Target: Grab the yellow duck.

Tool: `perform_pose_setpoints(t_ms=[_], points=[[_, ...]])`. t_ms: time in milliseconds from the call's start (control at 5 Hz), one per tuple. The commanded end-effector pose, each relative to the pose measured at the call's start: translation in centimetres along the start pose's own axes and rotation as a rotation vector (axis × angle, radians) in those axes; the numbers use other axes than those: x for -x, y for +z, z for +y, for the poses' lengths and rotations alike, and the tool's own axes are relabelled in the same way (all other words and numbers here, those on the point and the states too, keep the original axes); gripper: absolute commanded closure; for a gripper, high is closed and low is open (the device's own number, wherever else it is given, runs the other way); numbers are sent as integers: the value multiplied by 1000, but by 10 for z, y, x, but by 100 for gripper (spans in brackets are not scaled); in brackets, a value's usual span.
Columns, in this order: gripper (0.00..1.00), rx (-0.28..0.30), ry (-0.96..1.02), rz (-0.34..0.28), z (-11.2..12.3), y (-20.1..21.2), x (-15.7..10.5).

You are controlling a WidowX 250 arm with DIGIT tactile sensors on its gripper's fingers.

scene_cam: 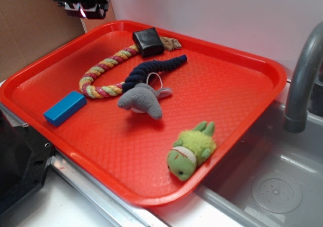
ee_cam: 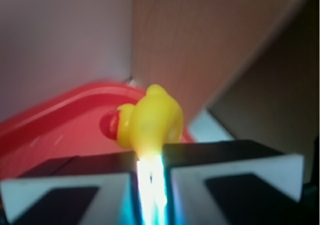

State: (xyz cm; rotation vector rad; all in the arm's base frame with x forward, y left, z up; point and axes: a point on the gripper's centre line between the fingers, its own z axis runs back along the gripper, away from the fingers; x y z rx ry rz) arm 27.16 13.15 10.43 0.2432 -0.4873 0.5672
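The gripper [scene_cam: 86,7] hangs high above the far left corner of the red tray [scene_cam: 237,111], only its lower end showing at the top edge of the exterior view. In the wrist view its jaws are closed on the yellow duck [ee_cam: 152,120] — the small glossy body is pinched between the two pads, lifted clear of the tray, with its orange beak pointing left.

On the tray lie a black square block [scene_cam: 148,41] at the far side, a multicoloured rope toy [scene_cam: 103,75] curving beside it, a dark blue rope [scene_cam: 151,69], a grey plush [scene_cam: 143,100] near the middle, a blue block [scene_cam: 64,108] at the left, and a yellow-green plush animal [scene_cam: 191,150] by the near right rim. A sink [scene_cam: 272,186] with a grey faucet [scene_cam: 303,75] sits to the right.
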Motion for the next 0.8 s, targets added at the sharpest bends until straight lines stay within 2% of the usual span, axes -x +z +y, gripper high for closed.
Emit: perform_pose_setpoints(t_ms=[0, 200, 400, 600], points=[[100, 37, 12, 299, -26, 77, 14], [100, 45, 10, 446, -32, 102, 29], [100, 132, -32, 496, -10, 139, 60], [100, 211, -113, 547, -2, 149, 50]])
